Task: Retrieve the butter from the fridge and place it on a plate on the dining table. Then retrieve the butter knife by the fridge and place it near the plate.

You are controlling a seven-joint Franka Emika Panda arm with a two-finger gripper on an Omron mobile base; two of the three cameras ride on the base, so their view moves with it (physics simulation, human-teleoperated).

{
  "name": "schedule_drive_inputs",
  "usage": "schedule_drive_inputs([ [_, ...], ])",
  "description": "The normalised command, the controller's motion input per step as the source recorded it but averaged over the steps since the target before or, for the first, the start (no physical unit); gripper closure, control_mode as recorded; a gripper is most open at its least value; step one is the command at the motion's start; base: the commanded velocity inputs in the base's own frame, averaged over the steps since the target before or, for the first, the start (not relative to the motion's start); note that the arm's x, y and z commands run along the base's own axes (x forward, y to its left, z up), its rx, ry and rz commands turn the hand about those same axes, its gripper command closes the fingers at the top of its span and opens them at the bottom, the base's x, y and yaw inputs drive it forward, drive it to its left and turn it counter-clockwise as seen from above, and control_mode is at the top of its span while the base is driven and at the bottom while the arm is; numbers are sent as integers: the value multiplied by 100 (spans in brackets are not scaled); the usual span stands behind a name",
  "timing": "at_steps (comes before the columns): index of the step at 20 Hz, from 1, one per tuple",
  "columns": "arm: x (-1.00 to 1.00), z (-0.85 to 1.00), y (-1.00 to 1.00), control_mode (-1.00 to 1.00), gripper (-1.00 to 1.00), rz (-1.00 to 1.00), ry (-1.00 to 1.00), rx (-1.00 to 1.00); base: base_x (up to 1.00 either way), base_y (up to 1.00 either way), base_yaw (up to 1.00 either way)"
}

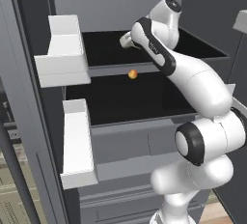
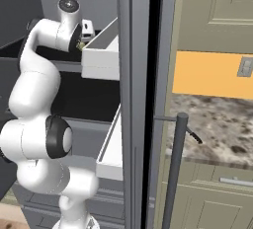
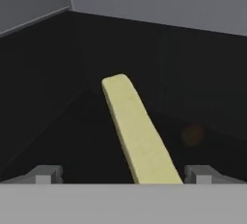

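Arm: glossy white shell, fat rounded links, w/ dark grey-black bands at the joints. One link carries a long black stripe edged in white, faint small marking on it, illegible. Elbow joint is a white drum ringed in black; in the right base view the same sort of black ring wraps a white drum. Top joint ends in a round cap, grey disc w/ dark rim. Base column white, bulbous. Fingertips small, grey, blocky, one each side of the jaws' gap. No cables or screws visible.
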Motion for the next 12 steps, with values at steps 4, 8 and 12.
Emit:
schedule_drive_inputs([
  [4,0,0,5,-100,100,3,0,0,0,0,0],
  [8,0,0,0,-100,100,0,0,0,0,0,0],
  [12,0,0,0,-100,100,0,0,0,0,0,0],
])
